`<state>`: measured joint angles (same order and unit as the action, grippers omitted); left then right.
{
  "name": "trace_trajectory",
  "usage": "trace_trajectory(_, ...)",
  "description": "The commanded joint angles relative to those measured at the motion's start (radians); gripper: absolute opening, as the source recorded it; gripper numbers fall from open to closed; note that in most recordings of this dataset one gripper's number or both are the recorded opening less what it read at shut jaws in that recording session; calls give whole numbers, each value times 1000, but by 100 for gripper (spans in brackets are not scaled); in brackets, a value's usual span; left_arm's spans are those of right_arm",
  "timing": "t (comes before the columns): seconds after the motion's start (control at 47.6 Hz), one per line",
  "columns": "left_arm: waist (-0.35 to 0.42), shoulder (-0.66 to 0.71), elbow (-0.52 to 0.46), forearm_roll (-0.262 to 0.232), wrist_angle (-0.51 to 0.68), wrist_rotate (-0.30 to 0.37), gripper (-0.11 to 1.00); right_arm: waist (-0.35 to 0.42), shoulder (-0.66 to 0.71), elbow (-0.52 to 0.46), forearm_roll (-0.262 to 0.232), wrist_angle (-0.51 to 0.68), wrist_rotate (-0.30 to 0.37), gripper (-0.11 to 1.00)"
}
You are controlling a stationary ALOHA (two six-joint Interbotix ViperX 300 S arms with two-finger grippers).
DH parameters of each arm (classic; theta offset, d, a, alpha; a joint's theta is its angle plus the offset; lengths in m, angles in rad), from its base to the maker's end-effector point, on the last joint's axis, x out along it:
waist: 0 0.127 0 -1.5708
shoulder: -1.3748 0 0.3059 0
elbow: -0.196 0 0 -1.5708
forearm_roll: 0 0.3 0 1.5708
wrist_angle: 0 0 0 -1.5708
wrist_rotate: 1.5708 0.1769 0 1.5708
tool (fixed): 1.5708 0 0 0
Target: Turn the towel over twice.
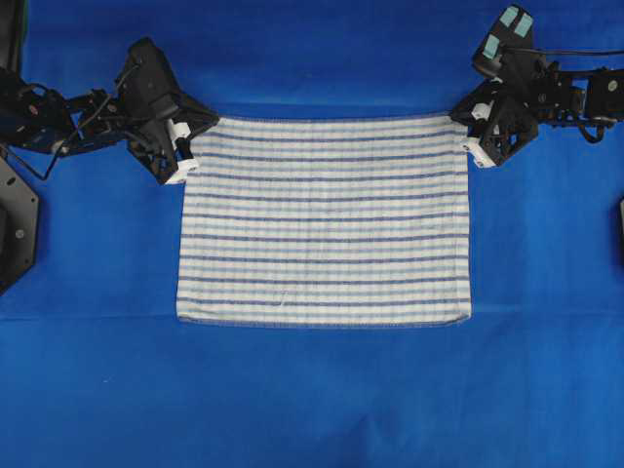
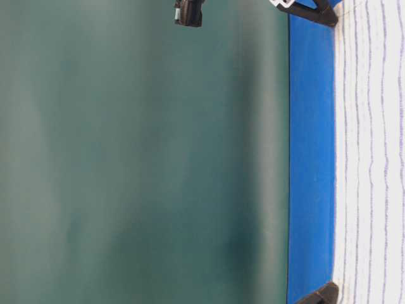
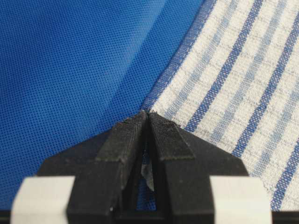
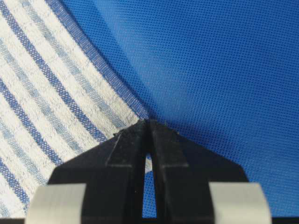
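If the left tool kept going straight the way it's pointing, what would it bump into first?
Probably the table cover. The left tool is already shut on the towel at its corner. Straight ahead there is only bare blue table cover, though depth is hard to judge.

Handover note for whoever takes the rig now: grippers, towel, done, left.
Left gripper: shut on the towel's far left corner.
Right gripper: shut on its far right corner.
Towel: flat and spread on the blue table cover, striped face up, far corners pinched.
Done: both corners gripped. No flip can be confirmed from this moment.
Left: lift the far edge, turn the towel over, then repeat; likely both flips remain.
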<state>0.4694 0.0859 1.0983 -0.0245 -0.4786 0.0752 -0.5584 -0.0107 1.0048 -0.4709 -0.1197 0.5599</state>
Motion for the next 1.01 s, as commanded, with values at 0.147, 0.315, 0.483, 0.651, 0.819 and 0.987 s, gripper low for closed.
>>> trace_trajectory(0.147, 5, -25, -14, -2, 8, 3, 1, -3, -18, -12, 0, -12, -2, 3)
trace_trajectory(0.315, 25, -107, -40, 0, 66, 5, 1, -40, -87, -12, 0, -9, 0, 3)
trace_trajectory(0.483, 66, -219, -87, 0, 155, 6, 1, -98, -209, -15, 0, 8, 0, 3)
trace_trajectory(0.651, 109, -347, -140, 0, 210, 8, 1, -158, -367, -34, -3, 64, -2, 3)
trace_trajectory(0.819, 124, -456, -179, 0, 222, 67, 1, -169, -520, -67, -18, 150, -6, 3)
trace_trajectory(0.987, 124, -526, -199, -2, 222, 94, 1, -169, -643, -87, -18, 196, -8, 3)
